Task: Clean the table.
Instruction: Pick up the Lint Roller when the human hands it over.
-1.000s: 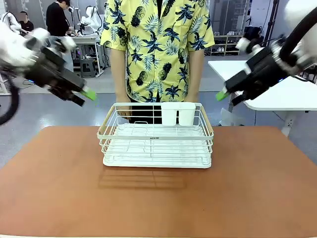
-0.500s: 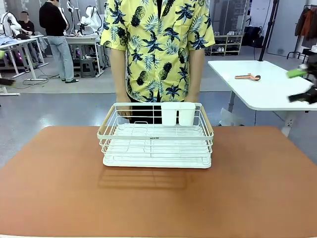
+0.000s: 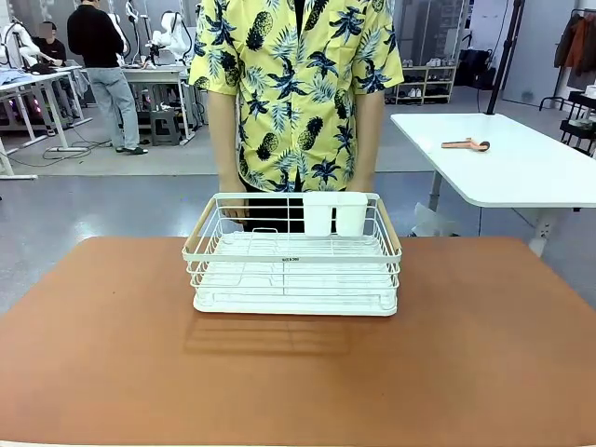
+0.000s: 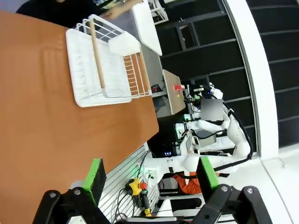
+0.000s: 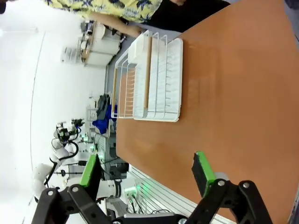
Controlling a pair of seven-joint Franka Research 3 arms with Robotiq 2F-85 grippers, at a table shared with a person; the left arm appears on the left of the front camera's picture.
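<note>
Left wrist view: table (image 4: 56, 140) lies well beyond the gaping left gripper (image 4: 152, 176).

Large rectangular table with a smooth, matte reddish-brown top (image 3: 484, 363). Level, spreading past both sides of the front view, far corners rounded. Even in colour, softly lit, with a faint shadow just in front of the white wire rack (image 3: 294, 256) standing near the middle of the far edge. Rolled sideways in both wrist views.

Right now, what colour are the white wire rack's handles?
The white wire rack's handles are pale wood-tan, clearest in the left wrist view.
</note>
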